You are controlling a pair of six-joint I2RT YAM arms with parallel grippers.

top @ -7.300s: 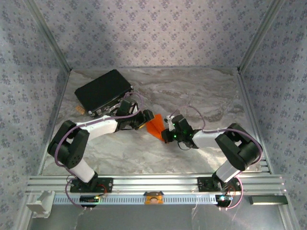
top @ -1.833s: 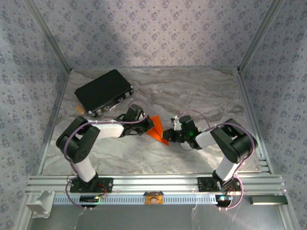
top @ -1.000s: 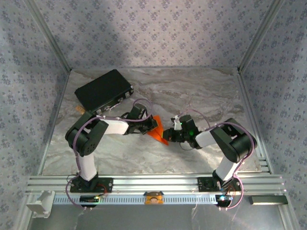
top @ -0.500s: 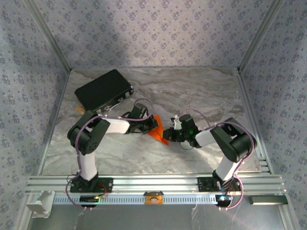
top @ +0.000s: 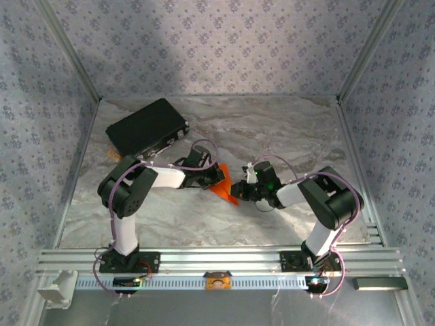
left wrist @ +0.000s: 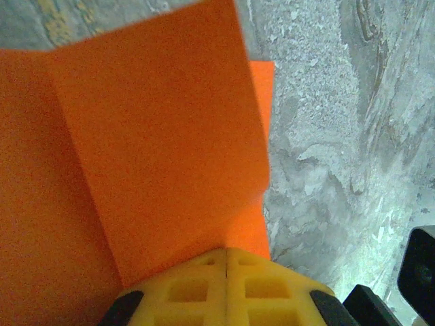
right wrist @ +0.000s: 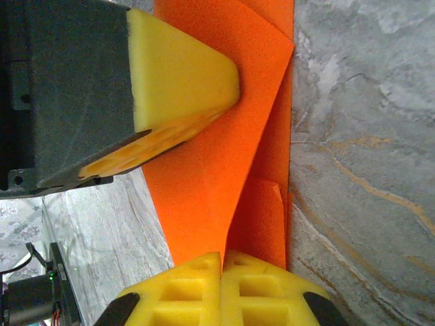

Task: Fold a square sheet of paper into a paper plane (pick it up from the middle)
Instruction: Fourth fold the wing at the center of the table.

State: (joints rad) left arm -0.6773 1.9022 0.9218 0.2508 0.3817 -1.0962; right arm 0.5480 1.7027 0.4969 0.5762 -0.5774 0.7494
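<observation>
The near part of the counter [top: 197, 224] lies bare up to its edge. In the middle, the left hand [top: 215, 178] and the right hand [top: 236, 191] are both closed tight on the square sheet of paper [top: 225, 189]. It is folded, with its long axis running from far left to near right. The hands partly hide its folds. The black case [top: 145, 128] lies far left, well apart.

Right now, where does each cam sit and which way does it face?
Top external: above and behind the bases, looking down on the table; both arms show, left gripper and right gripper at the paper.
Left wrist: on that wrist, looking along its shut fingers onto the paper.
Right wrist: on that wrist, looking past its shut fingers at the paper and left gripper.
Shared: all three see the paper.
</observation>
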